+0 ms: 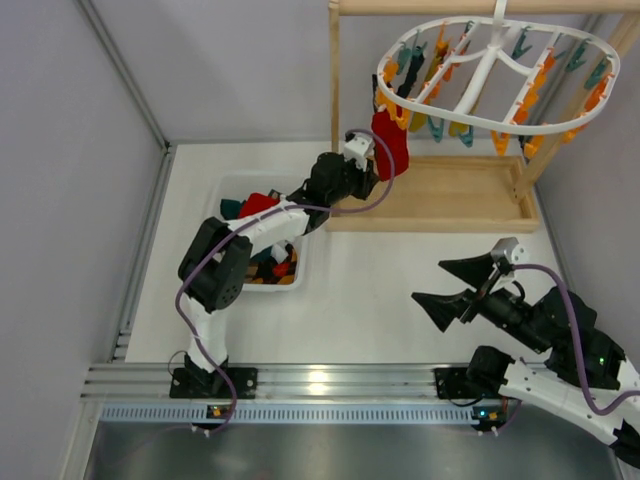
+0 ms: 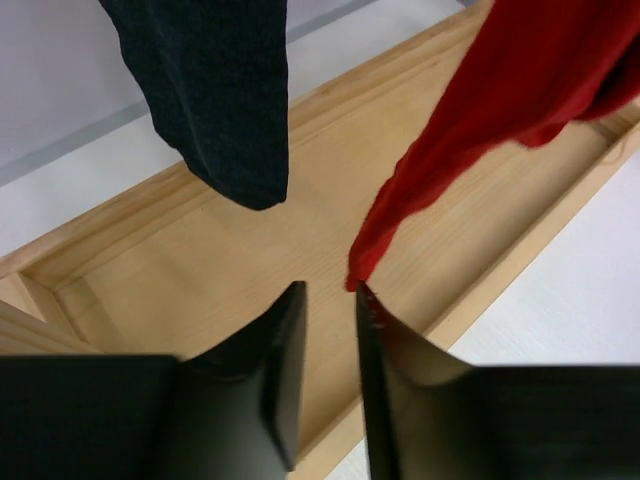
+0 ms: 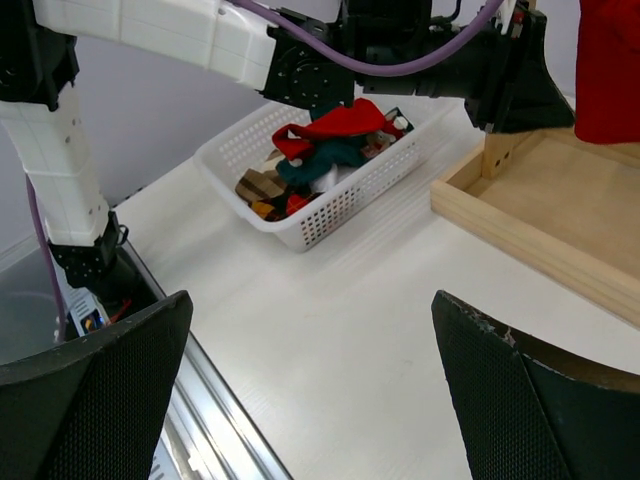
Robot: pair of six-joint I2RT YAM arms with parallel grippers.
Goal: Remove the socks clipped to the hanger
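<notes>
**Red sock's tip at the left jaws**

The red sock (image 2: pixel 480 110) hung from the rim of the white hanger (image 1: pixel 497 75), over the wooden tray (image 2: pixel 200 280), with a dark sock (image 2: pixel 215 90) hanging beside it. The left jaws stood narrowly apart just under the red sock. Its tip touched one finger and nothing lay between them. The right jaws gaped wide above the bench (image 3: pixel 350 350), well apart from the hanger. More socks lay in a white basket (image 3: pixel 330 205).

We see bright, even light from overhead, with only soft, faint shadows. A pale glare patch sits on the metal rail (image 1: pixel 320 381). In the left wrist view the near black fingers (image 2: pixel 270 390) look soft-edged and unfocused.
</notes>
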